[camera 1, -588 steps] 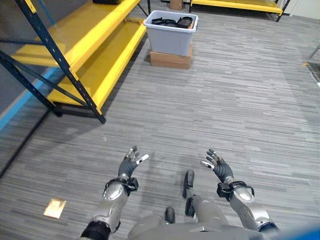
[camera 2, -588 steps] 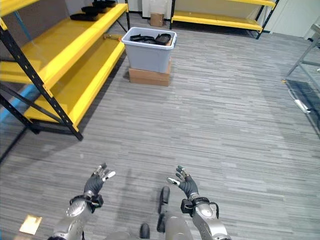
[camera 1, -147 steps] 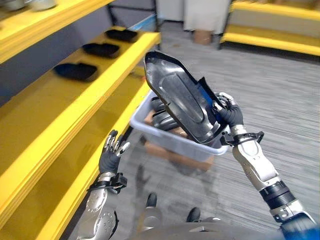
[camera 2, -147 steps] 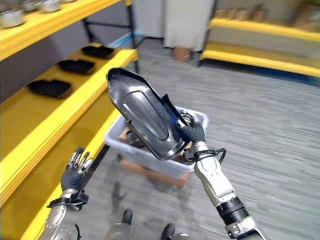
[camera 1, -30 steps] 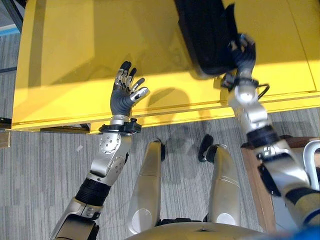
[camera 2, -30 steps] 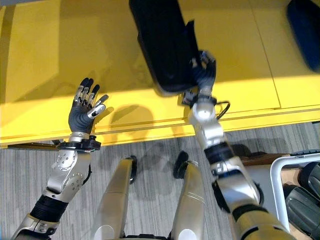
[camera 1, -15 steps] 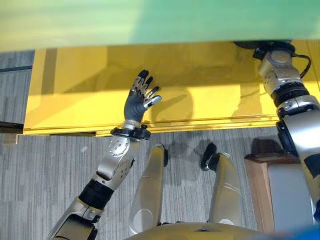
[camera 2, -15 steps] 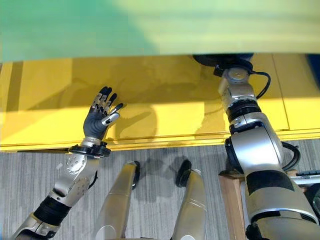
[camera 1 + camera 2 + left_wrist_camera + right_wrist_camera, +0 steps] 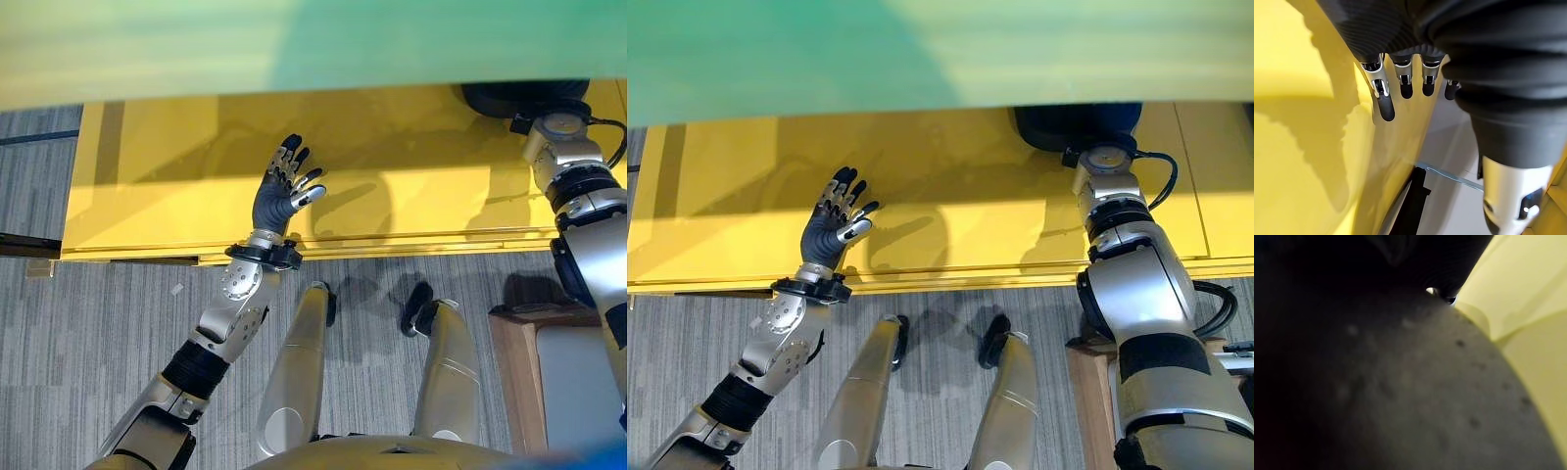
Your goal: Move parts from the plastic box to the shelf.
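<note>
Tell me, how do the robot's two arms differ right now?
The left robot hand is spread open above the yellow shelf, holding nothing. The right arm reaches further in, its hand hidden under the upper shelf beside the black part. Both arms stretch out over the same shelf board.

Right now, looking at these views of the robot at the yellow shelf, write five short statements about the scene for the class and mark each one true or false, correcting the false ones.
1. The left hand is open, fingers spread above the yellow shelf. True.
2. The left hand holds a black part. False: it holds nothing.
3. The right arm reaches to a black part lying on the shelf. True.
4. The black part lies on the floor. False: it is on the yellow shelf board.
5. The right hand's fingers are plainly spread open. False: they are hidden under the upper shelf edge, so their state cannot be told.
</note>
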### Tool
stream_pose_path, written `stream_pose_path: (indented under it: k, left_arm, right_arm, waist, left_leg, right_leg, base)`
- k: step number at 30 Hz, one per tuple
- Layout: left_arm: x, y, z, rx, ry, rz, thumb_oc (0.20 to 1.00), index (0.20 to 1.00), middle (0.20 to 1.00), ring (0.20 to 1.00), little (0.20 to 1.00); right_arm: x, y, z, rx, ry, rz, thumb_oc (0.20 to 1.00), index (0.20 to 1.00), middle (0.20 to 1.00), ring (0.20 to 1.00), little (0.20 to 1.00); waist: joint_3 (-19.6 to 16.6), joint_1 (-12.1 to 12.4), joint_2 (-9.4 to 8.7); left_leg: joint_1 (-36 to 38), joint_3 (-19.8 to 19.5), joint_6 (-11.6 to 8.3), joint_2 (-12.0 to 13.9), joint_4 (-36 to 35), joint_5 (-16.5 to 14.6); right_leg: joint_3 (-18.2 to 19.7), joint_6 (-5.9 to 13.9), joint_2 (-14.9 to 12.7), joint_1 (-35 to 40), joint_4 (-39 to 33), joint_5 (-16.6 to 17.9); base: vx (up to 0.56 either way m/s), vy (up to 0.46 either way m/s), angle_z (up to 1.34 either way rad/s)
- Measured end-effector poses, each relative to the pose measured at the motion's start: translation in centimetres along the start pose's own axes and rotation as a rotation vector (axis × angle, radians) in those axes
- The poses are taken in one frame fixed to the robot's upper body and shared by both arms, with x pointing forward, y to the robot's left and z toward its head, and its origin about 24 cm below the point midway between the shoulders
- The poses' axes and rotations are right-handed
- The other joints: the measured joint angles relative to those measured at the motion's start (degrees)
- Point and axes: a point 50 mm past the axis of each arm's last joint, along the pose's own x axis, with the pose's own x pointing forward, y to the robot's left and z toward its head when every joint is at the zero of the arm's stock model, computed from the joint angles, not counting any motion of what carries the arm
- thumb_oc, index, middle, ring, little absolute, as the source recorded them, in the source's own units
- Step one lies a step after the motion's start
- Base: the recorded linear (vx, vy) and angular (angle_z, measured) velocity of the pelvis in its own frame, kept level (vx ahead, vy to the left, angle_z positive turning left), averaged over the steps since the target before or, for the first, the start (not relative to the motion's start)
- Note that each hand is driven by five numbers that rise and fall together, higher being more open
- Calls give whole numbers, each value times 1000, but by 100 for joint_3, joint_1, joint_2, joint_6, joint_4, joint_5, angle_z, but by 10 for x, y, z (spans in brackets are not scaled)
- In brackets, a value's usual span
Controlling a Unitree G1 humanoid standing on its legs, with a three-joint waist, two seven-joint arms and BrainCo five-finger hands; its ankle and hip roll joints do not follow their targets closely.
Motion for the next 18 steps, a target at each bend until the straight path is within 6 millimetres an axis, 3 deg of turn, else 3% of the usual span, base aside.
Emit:
stream_pose_path:
  k: [6, 18]
  left_arm:
    - [1, 1, 3, -4, -24, 5, 1000, 1000, 1000, 1000, 1000]
    - [6, -4, 15, -13, -87, -17, 1000, 1000, 1000, 1000, 1000]
  right_arm:
    - [-2, 3, 4, -8, -63, 21, 200, 200, 200, 200, 200]
    - [3, -9, 16, 14, -101, -16, 200, 200, 200, 200, 200]
  waist:
    - [29, -31, 14]
    - [100, -37, 11]
  left_leg:
    - [-107, 51, 16, 1, 163, -63]
    - [-434, 30, 10, 15, 436, -100]
  right_leg:
    - [102, -6, -4, -161, 182, -53]
    - [147, 11, 8, -480, 396, -110]
  base:
    - [-37, 11, -3]
    - [0, 0, 0]
